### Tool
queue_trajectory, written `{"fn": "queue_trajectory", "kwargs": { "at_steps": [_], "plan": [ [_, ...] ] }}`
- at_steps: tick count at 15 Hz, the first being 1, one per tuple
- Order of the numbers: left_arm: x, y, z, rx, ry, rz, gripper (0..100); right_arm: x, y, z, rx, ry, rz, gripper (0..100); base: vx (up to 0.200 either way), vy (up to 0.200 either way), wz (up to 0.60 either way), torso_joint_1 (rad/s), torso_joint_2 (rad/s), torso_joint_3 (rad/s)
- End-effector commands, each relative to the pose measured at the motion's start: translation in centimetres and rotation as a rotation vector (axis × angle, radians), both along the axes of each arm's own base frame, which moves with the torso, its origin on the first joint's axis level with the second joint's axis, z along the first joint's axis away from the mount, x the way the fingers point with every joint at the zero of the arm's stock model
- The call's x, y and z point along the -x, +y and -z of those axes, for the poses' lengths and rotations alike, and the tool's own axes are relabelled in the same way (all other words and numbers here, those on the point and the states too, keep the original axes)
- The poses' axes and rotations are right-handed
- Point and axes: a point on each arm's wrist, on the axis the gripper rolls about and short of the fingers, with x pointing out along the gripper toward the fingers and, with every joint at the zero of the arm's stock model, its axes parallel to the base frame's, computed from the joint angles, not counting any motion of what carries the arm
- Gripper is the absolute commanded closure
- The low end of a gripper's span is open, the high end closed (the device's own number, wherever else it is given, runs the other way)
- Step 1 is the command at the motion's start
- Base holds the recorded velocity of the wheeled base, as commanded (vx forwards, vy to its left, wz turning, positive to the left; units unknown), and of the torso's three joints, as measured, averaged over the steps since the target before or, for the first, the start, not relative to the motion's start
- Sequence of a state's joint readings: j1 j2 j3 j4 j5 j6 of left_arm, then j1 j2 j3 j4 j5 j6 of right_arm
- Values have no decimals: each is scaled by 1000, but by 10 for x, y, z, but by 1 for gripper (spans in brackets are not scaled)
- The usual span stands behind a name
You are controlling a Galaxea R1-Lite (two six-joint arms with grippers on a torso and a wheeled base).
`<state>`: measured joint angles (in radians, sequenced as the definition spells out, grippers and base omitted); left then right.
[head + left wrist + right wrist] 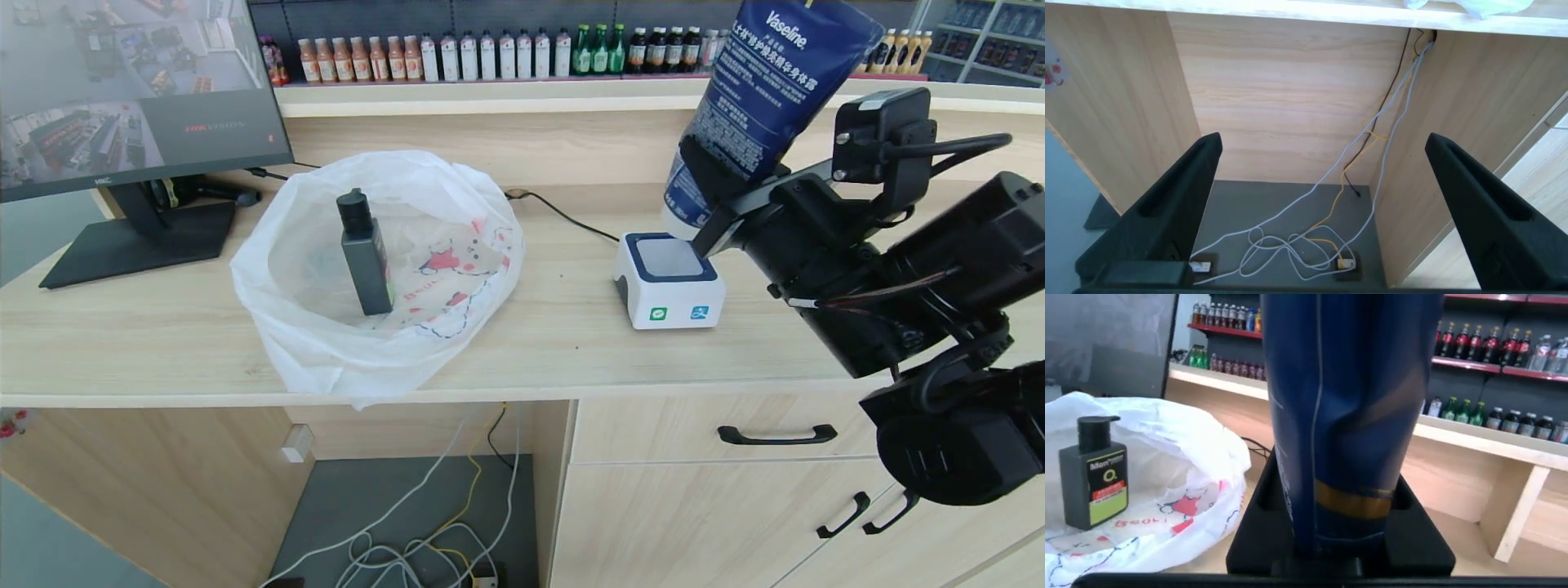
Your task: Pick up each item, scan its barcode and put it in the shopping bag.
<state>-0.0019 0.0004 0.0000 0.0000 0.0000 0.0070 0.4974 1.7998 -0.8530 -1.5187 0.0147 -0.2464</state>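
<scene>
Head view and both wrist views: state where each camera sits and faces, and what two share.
Head view: on the head, facing forward and down at the counter, shopping bag and scanner; right arm shows, right gripper holding the blue pouch.
Left wrist view: left wrist, low, facing cables under the counter; open fingers of the left gripper.
Right wrist view: right wrist, facing bag and shelves; fingers clamp the pouch.
Shared: head and right wrist views both show the dark bottle upright in the bag.
</scene>
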Motion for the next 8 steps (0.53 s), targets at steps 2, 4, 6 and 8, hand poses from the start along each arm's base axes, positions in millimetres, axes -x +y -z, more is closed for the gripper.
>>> {"fn": "queue_trajectory", "kwargs": {
  "at_steps": [2,4,6,8],
  "plan": [
    [0,0,0,2,0,0,0,-13,-8,9,-47,20,60,100,0,0,0,0,0,0],
    [0,0,0,4,0,-2,0,-13,-10,8,-107,35,95,100,0,0,0,0,0,0],
    [0,0,0,4,0,-2,0,-14,-10,6,-113,31,98,100,0,0,0,0,0,0],
    [0,0,0,4,0,0,0,-23,-5,5,-122,19,96,100,0,0,0,0,0,0]
  ]
}}
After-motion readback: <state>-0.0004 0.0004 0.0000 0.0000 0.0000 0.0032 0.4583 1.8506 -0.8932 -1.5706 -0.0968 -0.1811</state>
